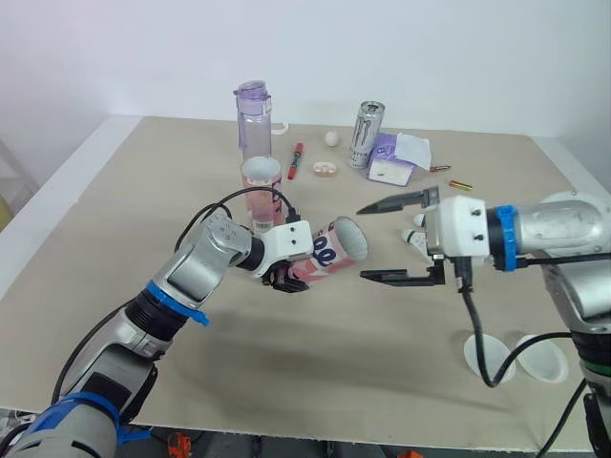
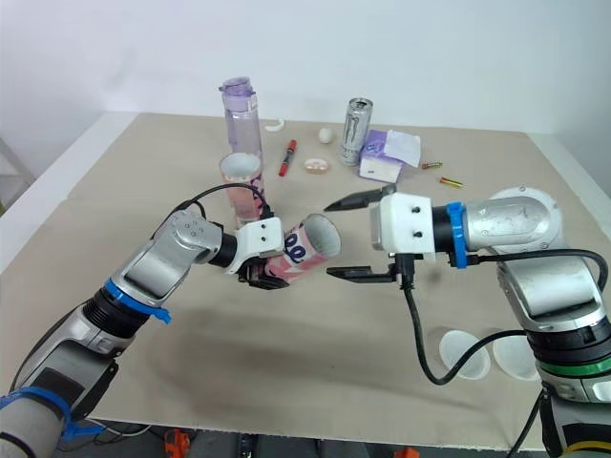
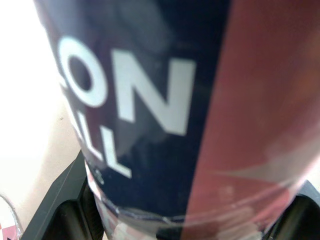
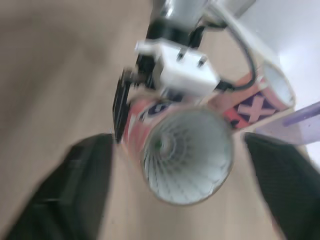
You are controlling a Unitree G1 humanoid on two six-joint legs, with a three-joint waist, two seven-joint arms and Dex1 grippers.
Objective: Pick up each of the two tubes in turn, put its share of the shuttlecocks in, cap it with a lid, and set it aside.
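The left gripper point(image 1: 284, 277) clamps a pink tube point(image 1: 329, 253) on its side above the table point(image 1: 143, 219), its open mouth facing the right gripper point(image 1: 364, 242), whose fingers point(image 1: 396, 201) stand spread just beside it.

This looks like a robotics lab or test room: a plain beige table point(image 1: 95, 239) stands against a bare white wall point(image 1: 382, 48). Along the table's far edge lies ordinary working clutter: a purple water bottle point(image 1: 254, 119), 1 energy drink can point(image 1: 365, 135), a red marker point(image 1: 295, 160), a tissue pack point(image 1: 391, 164) and 2 small cylinders point(image 1: 461, 184).
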